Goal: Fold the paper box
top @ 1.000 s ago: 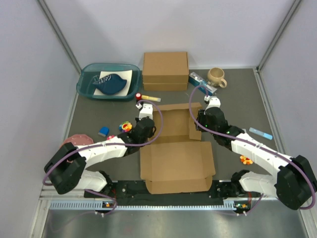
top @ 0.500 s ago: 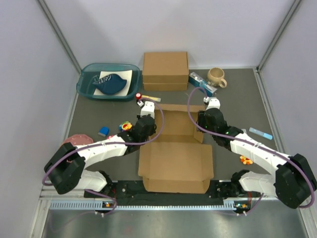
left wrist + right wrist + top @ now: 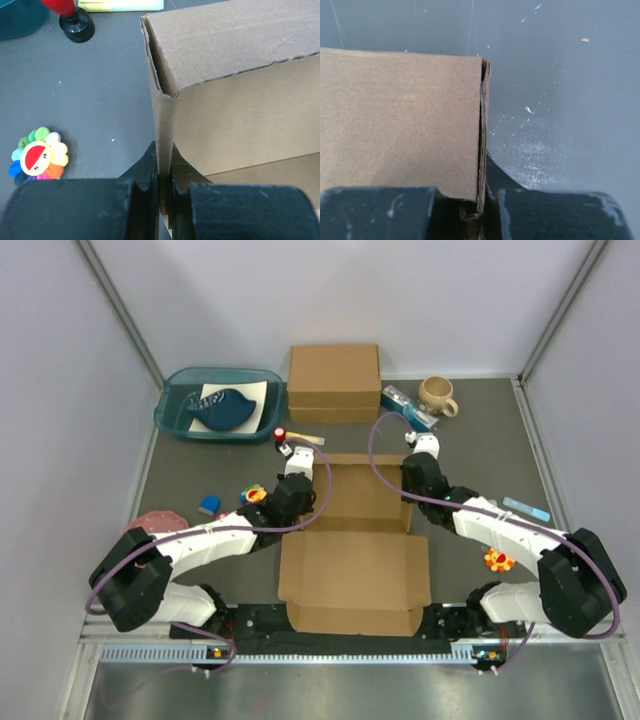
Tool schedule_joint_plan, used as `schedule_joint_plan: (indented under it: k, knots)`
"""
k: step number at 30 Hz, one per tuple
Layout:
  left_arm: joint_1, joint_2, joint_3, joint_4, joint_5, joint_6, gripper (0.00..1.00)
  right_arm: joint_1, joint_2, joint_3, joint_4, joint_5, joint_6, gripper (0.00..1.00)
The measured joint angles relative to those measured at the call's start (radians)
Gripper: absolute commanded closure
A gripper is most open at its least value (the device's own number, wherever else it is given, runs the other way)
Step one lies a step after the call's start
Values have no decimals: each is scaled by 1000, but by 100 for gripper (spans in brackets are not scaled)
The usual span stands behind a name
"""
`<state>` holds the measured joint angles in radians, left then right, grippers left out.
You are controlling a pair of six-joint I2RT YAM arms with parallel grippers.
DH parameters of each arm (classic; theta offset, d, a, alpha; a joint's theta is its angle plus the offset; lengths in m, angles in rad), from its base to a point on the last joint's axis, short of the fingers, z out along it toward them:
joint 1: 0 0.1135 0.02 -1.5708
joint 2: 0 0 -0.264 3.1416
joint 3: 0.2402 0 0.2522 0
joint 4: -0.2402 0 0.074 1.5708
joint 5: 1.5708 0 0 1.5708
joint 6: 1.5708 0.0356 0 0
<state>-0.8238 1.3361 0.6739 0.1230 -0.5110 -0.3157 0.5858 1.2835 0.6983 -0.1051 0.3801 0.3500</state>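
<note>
Grey tabletop, centre frame: paper box looks half formed, left gripper and right gripper each clamping a raised wall; lower panel unfolded.

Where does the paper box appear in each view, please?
Top external: paper box mid-frame.
Left wrist: paper box right half, wall clamped by left gripper.
Right wrist: paper box left half, edge in right gripper.
Shared landmark: rainbow flower toy, top and left-wrist views only.
</note>
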Motion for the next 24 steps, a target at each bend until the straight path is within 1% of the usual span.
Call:
schedule_joint_plan:
  k: [5, 6, 7, 8, 9, 10, 13, 15, 18, 19, 20, 24]
  knots:
    - [-3, 3, 2, -11, -3, -26, 100, 14, 37, 58, -58, 68, 19, 100]
    - [-3, 7, 3, -13, -8, -32, 100, 20, 46, 74, -73, 80, 20, 95]
    - [-3, 13, 6, -16, -16, -39, 100, 23, 50, 85, -85, 86, 21, 80]
    - [-3, 18, 12, -20, -22, -45, 100, 26, 51, 95, -100, 89, 24, 73]
    - [-3, 23, 16, -22, -27, -49, 100, 27, 49, 97, -106, 90, 29, 68]
    - [-3, 27, 24, -23, -29, -51, 100, 28, 45, 97, -117, 90, 28, 63]
    - [-10, 39, 47, -34, -39, -51, 100, 28, 28, 97, -150, 82, 27, 62]
    - [-12, 43, 52, -36, -45, -53, 100, 28, 17, 100, -168, 72, 27, 64]
    - [-16, 44, 53, -41, -51, -58, 100, 29, 8, 102, -184, 53, 26, 75]
    - [-17, 44, 53, -42, -51, -61, 100, 29, 8, 102, -189, 45, 26, 92]
    - [-17, 44, 53, -44, -53, -64, 100, 29, 8, 102, -195, 41, 26, 100]
    - [-16, 49, 53, -66, -68, -79, 100, 27, 13, 100, -196, 45, 42, 100]
